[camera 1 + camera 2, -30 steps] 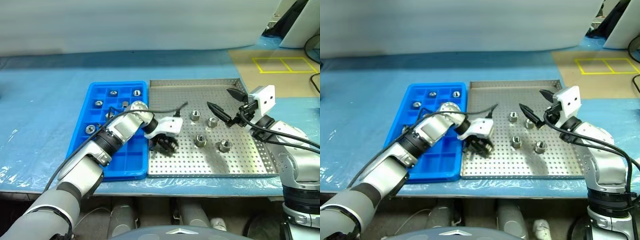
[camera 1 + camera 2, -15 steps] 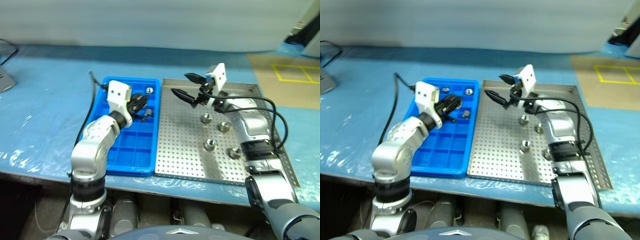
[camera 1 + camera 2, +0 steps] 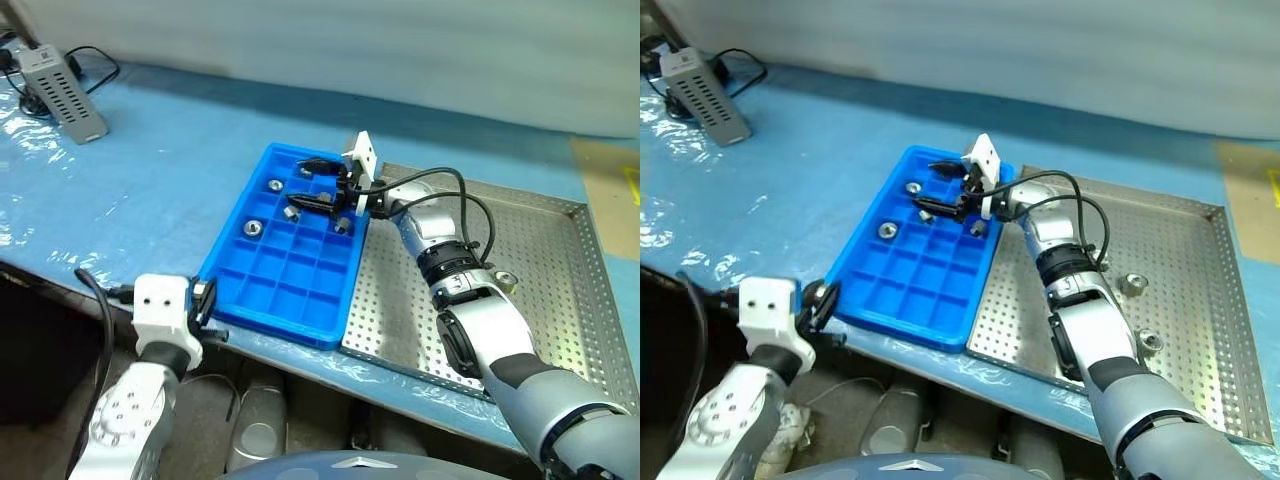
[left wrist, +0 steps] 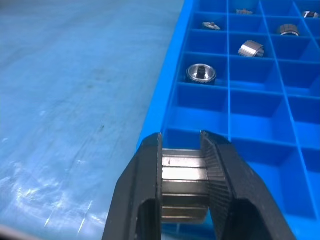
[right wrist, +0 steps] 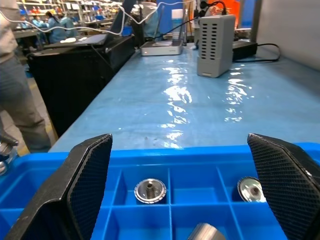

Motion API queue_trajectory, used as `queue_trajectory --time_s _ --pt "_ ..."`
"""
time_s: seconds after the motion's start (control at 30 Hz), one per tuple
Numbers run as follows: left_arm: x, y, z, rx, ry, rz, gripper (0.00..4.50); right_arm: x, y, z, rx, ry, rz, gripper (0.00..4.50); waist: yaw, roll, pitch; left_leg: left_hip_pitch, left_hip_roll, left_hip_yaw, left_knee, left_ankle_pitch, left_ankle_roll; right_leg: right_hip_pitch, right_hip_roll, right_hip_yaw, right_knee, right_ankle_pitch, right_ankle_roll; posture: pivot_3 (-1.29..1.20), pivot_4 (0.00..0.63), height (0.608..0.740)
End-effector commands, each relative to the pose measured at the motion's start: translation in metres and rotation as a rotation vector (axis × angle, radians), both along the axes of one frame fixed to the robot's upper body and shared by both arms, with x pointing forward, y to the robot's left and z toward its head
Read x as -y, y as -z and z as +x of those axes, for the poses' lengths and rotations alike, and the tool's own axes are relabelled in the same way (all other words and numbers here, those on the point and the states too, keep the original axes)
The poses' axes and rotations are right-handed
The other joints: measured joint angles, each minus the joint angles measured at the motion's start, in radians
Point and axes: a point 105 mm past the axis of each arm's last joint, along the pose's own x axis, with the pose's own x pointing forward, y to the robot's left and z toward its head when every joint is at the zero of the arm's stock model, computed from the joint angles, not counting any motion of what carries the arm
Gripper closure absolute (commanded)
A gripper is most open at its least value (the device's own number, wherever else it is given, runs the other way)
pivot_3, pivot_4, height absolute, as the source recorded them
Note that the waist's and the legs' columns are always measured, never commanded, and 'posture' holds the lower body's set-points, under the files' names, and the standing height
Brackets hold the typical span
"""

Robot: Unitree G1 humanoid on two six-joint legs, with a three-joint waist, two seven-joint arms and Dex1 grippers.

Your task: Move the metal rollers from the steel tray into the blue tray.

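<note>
So the blue tray (image 3: pixel 283 262) sits on the blue-covered table (image 3: pixel 150 190), right up against the steel tray (image 3: pixel 545 260) on its right side. The right gripper (image 3: pixel 318 183) is reaching across from the steel tray and hangs over the far end of the blue tray, fingers spread about as wide as they go and nothing between them; its wrist camera looks straight between the 2 black pads (image 5: pixel 82 185) at the compartments below. The left gripper (image 4: pixel 182 180) is pulled back near the front corner of the blue tray, at the table's near edge, and its fingers are clamped together on one of the metal rollers, its ribbed metal side showing between them. The metal rollers (image 3: pixel 253 228) are split up: I can count about 6 in the far compartments of the blue tray, 1 per cell, with 1 lying on its side in the left wrist view (image 4: pixel 250 48). The right eye view also shows 2 more still on the perforated floor of the steel tray (image 3: pixel 1131 284), well apart from the blue tray. There's a grey vented box (image 3: pixel 58 80) with a cable at the far left of the table.
</note>
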Motion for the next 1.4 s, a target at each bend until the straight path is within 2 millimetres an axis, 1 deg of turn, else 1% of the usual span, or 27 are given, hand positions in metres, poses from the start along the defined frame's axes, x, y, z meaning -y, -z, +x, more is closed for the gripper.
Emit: queue_trajectory --time_s 0.03,0.13,0.23,0.3,0.37,0.43,0.53,0.6,0.67,0.77,0.8,0.83,0.93,0.97,1.0,1.03,1.1,1.17,1.2,1.23,1.27,1.33,1.4 --pt "0.000 -0.015 0.007 0.073 -0.010 0.010 3.71 -0.006 -0.016 -0.004 0.067 -0.040 0.029 0.00 0.017 0.001 0.003 0.003 0.000 0.000 -0.002 0.001 -0.002 0.001 0.000 0.000 0.001 0.000 0.000 0.55 0.150 0.740" --pt "0.000 -0.020 0.017 0.094 -0.006 0.023 3.71 -0.003 -0.013 -0.006 0.064 -0.036 0.031 0.00 0.027 0.004 0.006 0.010 0.001 0.000 -0.007 0.004 -0.006 0.005 0.001 0.001 0.001 -0.003 0.005 0.52 0.150 0.740" --pt "0.001 -0.030 0.033 0.145 0.016 0.027 3.71 0.002 -0.012 -0.006 0.062 -0.018 0.037 0.00 0.027 0.005 0.006 0.010 0.001 0.000 -0.007 0.005 -0.007 0.005 0.001 0.001 0.002 -0.001 0.001 0.48 0.150 0.740" --pt "0.001 -0.031 0.042 0.146 0.030 0.030 3.71 0.006 -0.011 -0.006 0.063 -0.003 0.033 0.00 0.022 0.004 0.006 0.010 0.001 0.001 -0.007 0.005 -0.007 0.005 0.001 0.001 0.002 0.000 0.000 0.46 0.150 0.740" --pt "-0.001 -0.026 0.046 0.120 0.035 0.037 3.71 0.011 -0.010 -0.006 0.067 0.017 0.030 0.00 0.010 0.004 0.005 0.007 0.000 0.001 -0.006 0.005 -0.007 0.003 0.001 0.002 0.002 0.000 0.000 0.44 0.150 0.740" --pt "0.000 -0.017 0.045 0.079 0.048 0.035 3.71 0.016 -0.010 -0.006 0.069 0.033 0.035 0.00 0.001 0.004 0.005 0.004 0.000 0.001 -0.005 0.004 -0.005 0.000 0.001 0.002 0.002 0.000 0.000 0.42 0.150 0.740" --pt "0.010 -0.001 0.042 0.009 0.110 -0.003 3.71 0.021 -0.012 -0.005 0.070 0.054 0.045 0.00 -0.017 0.003 0.005 -0.001 0.000 0.002 -0.004 0.006 -0.001 -0.004 0.001 0.002 0.002 0.000 0.000 0.41 0.150 0.740" --pt "0.016 0.001 0.043 -0.004 0.139 -0.019 2.99 0.022 -0.012 -0.005 0.071 0.066 0.045 0.00 -0.024 0.003 0.005 0.000 0.001 0.002 -0.004 0.006 -0.002 -0.004 0.001 0.002 0.003 0.000 0.000 0.38 0.150 0.740" --pt "0.024 0.000 0.043 -0.003 0.182 -0.045 2.45 0.025 -0.011 -0.005 0.077 0.082 0.041 0.00 -0.033 0.003 0.005 0.002 0.001 0.002 -0.004 0.006 -0.003 -0.003 0.001 0.002 0.004 0.000 0.000 0.37 0.150 0.740" --pt "0.028 0.000 0.044 -0.019 0.204 -0.054 1.37 0.028 -0.011 -0.004 0.081 0.102 0.041 0.00 -0.040 0.003 0.005 0.004 0.001 0.002 -0.004 0.006 -0.005 -0.001 0.001 0.002 0.004 0.000 0.000 0.34 0.150 0.740" --pt "0.027 -0.003 0.047 -0.008 0.211 -0.065 1.07 0.030 -0.011 -0.003 0.084 0.115 0.041 0.00 -0.043 0.003 0.005 0.005 0.001 0.002 -0.004 0.006 -0.006 0.000 0.001 0.002 0.004 0.000 0.000 0.34 0.150 0.740" --pt "0.029 -0.013 0.055 0.029 0.232 -0.072 0.71 0.035 -0.011 -0.002 0.092 0.135 0.037 0.00 -0.044 0.003 0.005 0.005 0.001 0.002 -0.004 0.006 -0.005 0.000 0.001 0.002 0.004 0.000 0.000 0.29 0.150 0.740" --pt "0.036 -0.036 0.072 0.114 0.294 -0.078 0.71 0.045 -0.012 -0.001 0.104 0.176 0.035 0.00 -0.046 0.003 0.005 0.005 0.001 0.002 -0.004 0.008 -0.005 0.001 0.001 0.002 0.005 0.000 0.000 0.23 0.150 0.740" --pt "0.044 -0.047 0.080 0.160 0.344 -0.085 0.71 0.050 -0.014 -0.001 0.110 0.197 0.037 0.00 -0.051 0.003 0.005 0.005 0.001 0.002 -0.004 0.008 -0.005 0.001 0.001 0.002 0.005 0.000 0.000 0.19 0.150 0.740" --pt "0.055 -0.059 0.093 0.205 0.420 -0.079 0.71 0.061 -0.018 -0.002 0.108 0.230 0.046 0.00 -0.052 0.003 0.005 0.005 0.001 0.003 -0.004 0.008 -0.004 0.001 0.001 0.002 0.005 0.000 0.000 0.13 0.150 0.740" --pt "0.066 -0.066 0.104 0.233 0.505 -0.075 0.71 0.073 -0.022 -0.005 0.103 0.262 0.056 0.00 -0.055 0.003 0.005 0.005 0.000 0.003 -0.004 0.009 -0.003 0.002 0.001 0.002 0.005 0.000 0.000 0.07 0.150 0.740" --pt "0.083 -0.071 0.115 0.256 0.644 -0.079 0.71 0.094 -0.027 -0.013 0.096 0.321 0.064 0.00 -0.064 0.003 0.005 0.004 -0.001 0.003 -0.003 0.010 -0.001 0.002 0.001 0.003 0.005 0.001 0.001 0.01 0.150 0.740" --pt "0.100 -0.075 0.116 0.277 0.801 -0.119 0.71 0.118 -0.029 -0.017 0.100 0.428 0.060 0.00 -0.097 0.003 0.004 0.005 -0.002 0.004 -0.003 0.012 0.002 0.002 0.001 0.007 0.004 0.002 0.003 -0.07 0.150 0.740" --pt "0.109 -0.075 0.119 0.272 0.873 -0.138 0.71 0.134 -0.028 -0.020 0.104 0.494 0.049 0.00 -0.108 0.002 0.004 0.004 -0.003 0.005 -0.003 0.012 0.002 0.002 0.000 0.008 0.003 0.002 0.004 -0.13 0.150 0.740" --pt "0.115 -0.074 0.121 0.269 0.918 -0.150 0.71 0.144 -0.028 -0.023 0.106 0.538 0.040 0.00 -0.127 0.001 0.003 0.004 -0.004 0.006 -0.003 0.012 0.002 0.001 0.000 0.010 0.003 0.002 0.004 -0.15 0.150 0.740" --pt "0.121 -0.068 0.126 0.246 0.955 -0.133 0.71 0.155 -0.028 -0.027 0.104 0.593 0.044 0.00 -0.141 0.000 0.003 0.004 -0.005 0.006 -0.003 0.011 0.002 0.001 0.000 0.011 0.003 0.002 0.004 -0.17 0.150 0.740" --pt "0.132 -0.057 0.137 0.216 1.004 -0.085 0.71 0.173 -0.028 -0.034 0.106 0.686 0.033 0.00 -0.175 0.000 0.002 0.003 -0.005 0.006 -0.003 0.011 0.002 -0.001 0.000 0.011 0.003 0.002 0.005 -0.25 0.150 0.740" --pt "0.146 -0.050 0.150 0.211 1.037 -0.072 0.71 0.190 -0.028 -0.043 0.112 0.773 0.021 0.00 -0.207 0.001 0.002 0.004 -0.004 0.006 -0.004 0.010 0.005 -0.001 0.000 0.011 0.004 0.002 0.005 -0.31 0.150 0.740"
